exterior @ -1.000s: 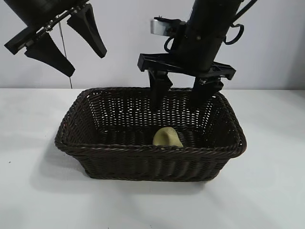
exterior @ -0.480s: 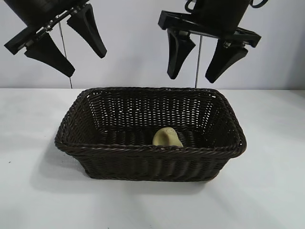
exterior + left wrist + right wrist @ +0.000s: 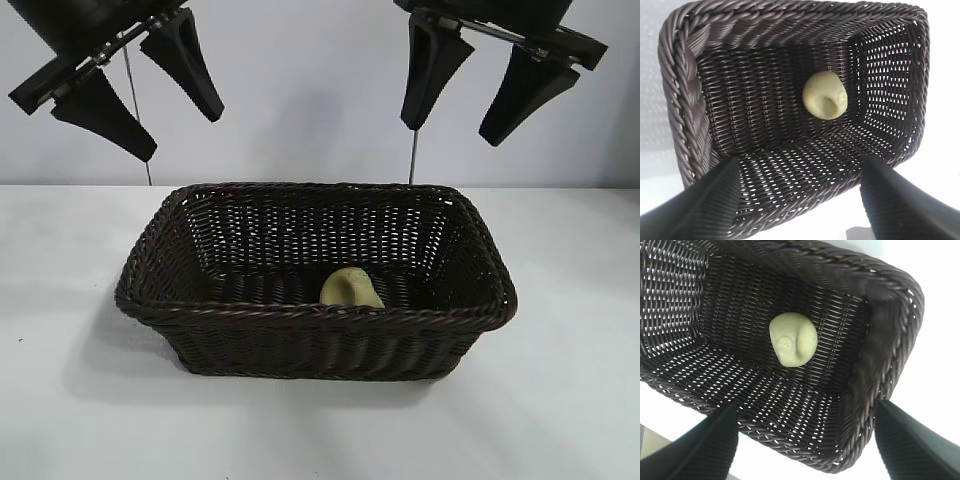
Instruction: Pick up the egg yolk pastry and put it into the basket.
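The pale yellow egg yolk pastry (image 3: 351, 289) lies on the floor of the dark woven basket (image 3: 200, 310), near its front wall; it also shows as the pastry (image 3: 825, 95) in the left wrist view and the pastry (image 3: 793, 338) in the right wrist view. My right gripper (image 3: 453, 130) hangs open high above the basket's back right, with nothing between its fingers. My left gripper (image 3: 182, 134) is parked open high at the upper left, also empty. In each wrist view the basket (image 3: 685, 100) (image 3: 890, 305) lies below the spread fingers.
The basket stands in the middle of a white table (image 3: 80, 400), with bare tabletop on all sides. A pale wall lies behind, with two thin vertical rods (image 3: 412, 155) against it.
My right gripper has risen out of the basket, from between its walls to high above it, and drifted right. The pastry stays in the basket. The left arm has not moved.
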